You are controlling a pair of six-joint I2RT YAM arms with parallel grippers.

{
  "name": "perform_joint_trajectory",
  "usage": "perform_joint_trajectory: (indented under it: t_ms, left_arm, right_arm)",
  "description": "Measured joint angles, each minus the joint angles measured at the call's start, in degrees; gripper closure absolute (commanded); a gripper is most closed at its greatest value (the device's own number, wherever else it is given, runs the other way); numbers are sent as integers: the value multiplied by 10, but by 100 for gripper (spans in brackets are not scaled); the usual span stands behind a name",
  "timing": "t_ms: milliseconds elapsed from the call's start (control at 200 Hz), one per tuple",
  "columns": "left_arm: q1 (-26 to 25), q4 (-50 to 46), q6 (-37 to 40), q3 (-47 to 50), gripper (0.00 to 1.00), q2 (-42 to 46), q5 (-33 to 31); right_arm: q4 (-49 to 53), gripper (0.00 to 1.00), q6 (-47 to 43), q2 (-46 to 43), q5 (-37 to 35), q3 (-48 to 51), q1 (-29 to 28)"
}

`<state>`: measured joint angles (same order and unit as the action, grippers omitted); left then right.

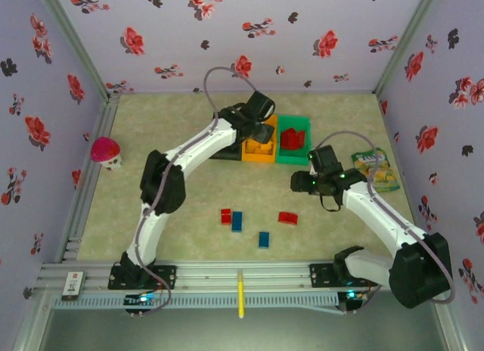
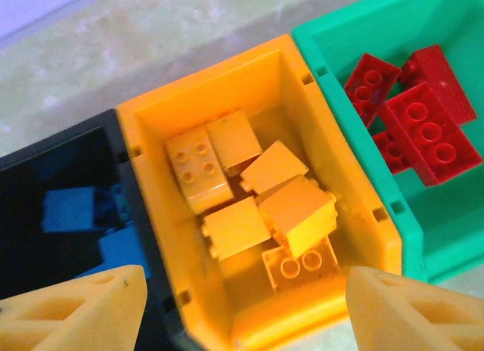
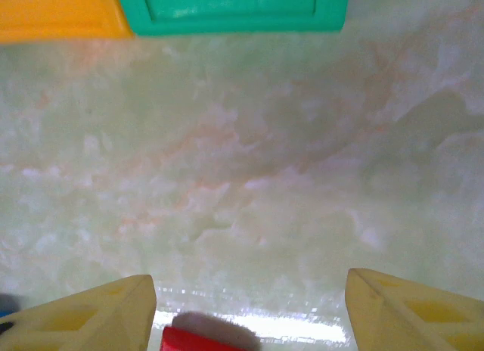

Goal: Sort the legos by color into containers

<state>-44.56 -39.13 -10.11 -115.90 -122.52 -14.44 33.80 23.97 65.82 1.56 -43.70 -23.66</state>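
My left gripper (image 1: pixel 263 126) (image 2: pixel 246 290) hangs open over the orange bin (image 1: pixel 259 150) (image 2: pixel 155 113), nothing between its fingers. Several orange-yellow legos (image 2: pixel 265 196) lie in that bin. The black bin (image 2: pixel 45 158) to its left holds blue legos (image 2: pixel 72 211); the green bin (image 1: pixel 293 140) (image 2: pixel 340 29) holds red legos (image 2: pixel 423 120). My right gripper (image 1: pixel 304 183) (image 3: pixel 249 290) is open above the bare table, a red lego (image 3: pixel 204 341) at the lower edge just inside its left finger. On the table lie two red legos (image 1: pixel 225 215) (image 1: pixel 287 218) and two blue ones (image 1: pixel 237 221) (image 1: pixel 263 239).
A pink-topped mushroom toy (image 1: pixel 106 151) stands at the left edge. A green snack packet (image 1: pixel 376 168) lies right of the right arm. Flowered walls close three sides. A metal rail (image 1: pixel 242 275) runs along the near edge.
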Motion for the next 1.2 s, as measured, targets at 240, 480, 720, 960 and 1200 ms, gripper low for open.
perform_joint_trajectory:
  t_ms: [240, 480, 720, 960, 1200]
  left_arm:
    - [2, 25, -7, 126, 29, 136, -7]
    - [2, 46, -34, 234, 29, 192, -9]
    - [2, 56, -58, 298, 29, 225, -10]
    - [2, 61, -68, 303, 29, 235, -10]
    - [2, 61, -71, 306, 29, 243, -10]
  right_arm:
    - [37, 28, 57, -12, -1, 41, -51]
    - [28, 30, 145, -24, -17, 73, -147]
    - [29, 28, 183, -23, -35, 94, -231]
    - [70, 27, 212, -23, -68, 99, -273]
    - [74, 25, 222, 22, -94, 100, -275]
